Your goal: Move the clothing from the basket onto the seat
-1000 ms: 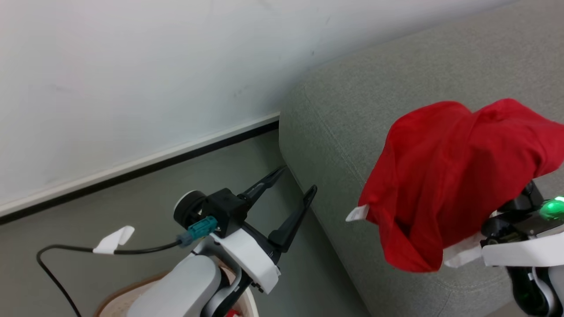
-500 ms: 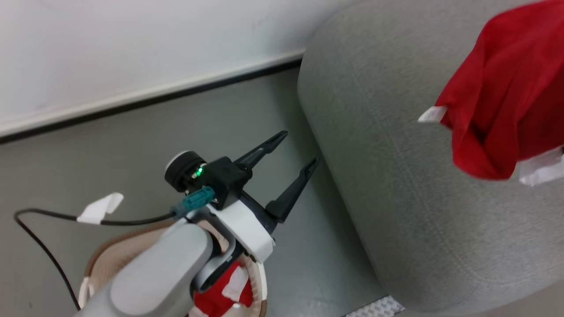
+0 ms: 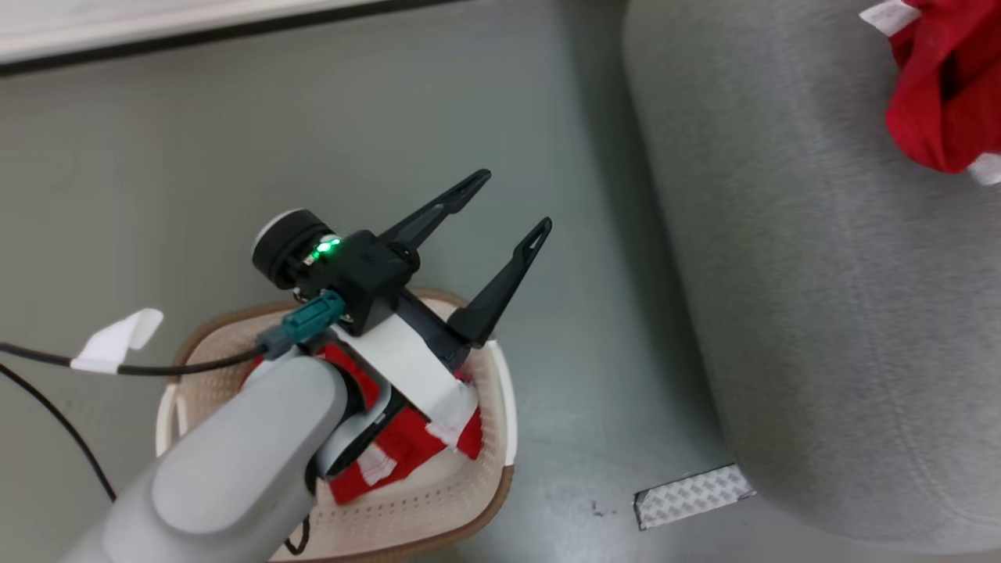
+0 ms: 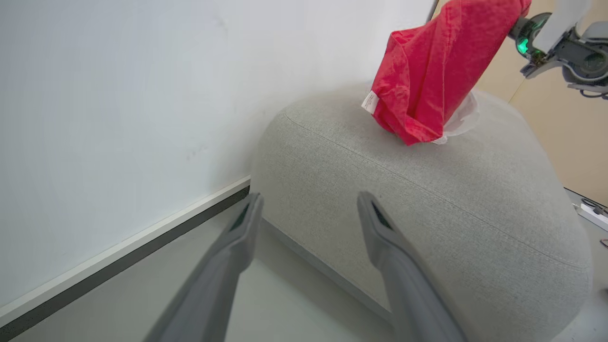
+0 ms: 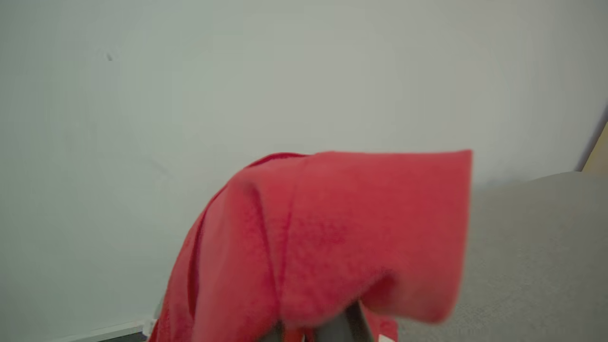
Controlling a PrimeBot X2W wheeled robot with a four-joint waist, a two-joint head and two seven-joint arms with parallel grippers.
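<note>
**Head camera tilted down; basket now in frame, garment at top right**

Head view has shifted down since the earlier frames, which is camera motion. The basket (image 3: 485,500) shows at lower left, and the red garment (image 3: 946,102) sits at the upper right corner instead of mid-right.

Right gripper (image 5: 342,327) is clamped on the red garment. In the right wrist view the cloth (image 5: 332,237) drapes over the fingers and hides most of them. In the left wrist view the garment (image 4: 427,71) hangs at top centre-right over the seat (image 4: 427,213). A white tag (image 4: 369,100) sticks out on its left. Its low end is at or just above the seat top; contact unclear.

Left gripper (image 3: 516,199) has its fingers wide apart and holds nothing. In the head view it sits left of centre, above the basket's upper rim. The fingers point up-right over the bare floor (image 3: 594,328) between basket and seat (image 3: 821,313). In the left wrist view the fingers (image 4: 380,228) frame the seat's near edge and the wall (image 4: 142,95).

More red clothing (image 3: 407,446) with white trim lies in the basket, below and behind the left wrist and partly hidden by the forearm, well apart from the held garment.

Black cable with a white flag (image 3: 117,340) at left edge. Patterned floor strip (image 3: 692,494) touches the seat's lower edge.
</note>
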